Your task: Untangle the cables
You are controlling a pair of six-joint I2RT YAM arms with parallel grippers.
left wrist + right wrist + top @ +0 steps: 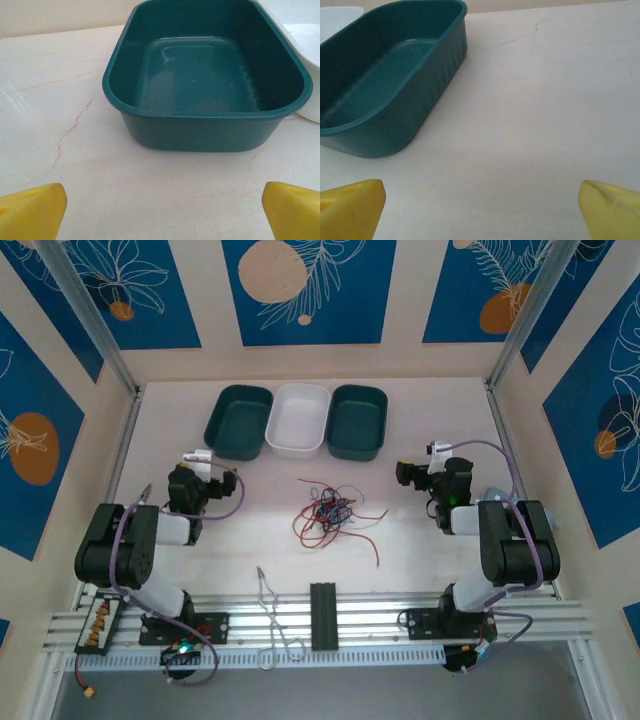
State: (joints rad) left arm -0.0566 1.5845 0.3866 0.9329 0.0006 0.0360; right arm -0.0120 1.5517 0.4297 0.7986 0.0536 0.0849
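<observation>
Cables (328,512) are lying tangled near the white tray (298,420), untouched. Left gripper (162,214) and right gripper (481,212) are gaping empty either side of it.

The thin, flexible cables (328,512), red, black and blue, lie together in one loose tangle, flat on the pale table (440,410), about at its middle. The hair-thin strands loop over and under each other, so a single cable is hard to follow. The heap is most dense at its centre, where dark and blue pieces show. One red strand (375,558) runs out of it toward the near right.
</observation>
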